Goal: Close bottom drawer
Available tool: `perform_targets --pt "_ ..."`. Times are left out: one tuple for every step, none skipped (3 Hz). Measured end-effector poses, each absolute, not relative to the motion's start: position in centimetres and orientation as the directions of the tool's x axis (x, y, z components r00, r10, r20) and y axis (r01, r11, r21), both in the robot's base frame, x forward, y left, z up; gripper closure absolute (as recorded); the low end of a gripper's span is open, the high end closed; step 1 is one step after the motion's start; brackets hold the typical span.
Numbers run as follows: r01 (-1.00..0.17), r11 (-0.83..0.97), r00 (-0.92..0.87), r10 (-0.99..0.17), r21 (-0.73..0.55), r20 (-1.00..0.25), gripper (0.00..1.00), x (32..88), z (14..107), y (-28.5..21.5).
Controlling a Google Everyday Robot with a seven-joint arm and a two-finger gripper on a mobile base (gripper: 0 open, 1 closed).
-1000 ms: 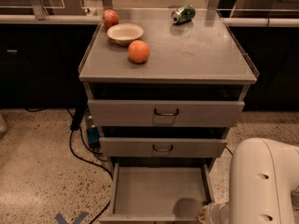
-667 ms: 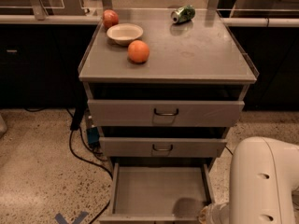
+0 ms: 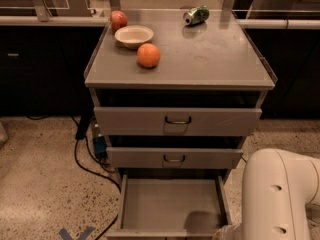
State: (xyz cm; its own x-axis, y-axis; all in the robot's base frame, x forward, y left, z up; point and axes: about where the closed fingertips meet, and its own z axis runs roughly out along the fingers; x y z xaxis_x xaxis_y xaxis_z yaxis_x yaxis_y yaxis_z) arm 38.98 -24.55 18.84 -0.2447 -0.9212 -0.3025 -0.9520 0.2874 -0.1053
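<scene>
The grey cabinet [image 3: 180, 49] has three drawers. The bottom drawer [image 3: 165, 204] is pulled far out toward me, and its plain grey tray is empty with a dark shadow at its front right. Its front runs along the lower picture edge, and its handle is hidden. The middle drawer [image 3: 210, 159] and the top drawer [image 3: 220, 121] stand slightly out. My white arm [image 3: 277, 194] fills the lower right, beside the drawer's front right corner. The gripper is out of view below the picture edge.
On the cabinet top sit an orange [image 3: 148, 55], a white bowl [image 3: 133, 36], an apple [image 3: 118, 20] and a green can [image 3: 196, 15] lying on its side. Black cables [image 3: 82, 161] run on the speckled floor at the left. Dark counters stand behind.
</scene>
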Motion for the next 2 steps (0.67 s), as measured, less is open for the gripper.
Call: perform_targets --pt "-0.954 0.286 -0.249 -0.922 -0.089 -0.298 1.0 39.0 17.1 -24.3" --pt "-0.955 0.277 -0.239 -0.928 -0.104 -0.285 1.0 40.2 15.3 -24.4"
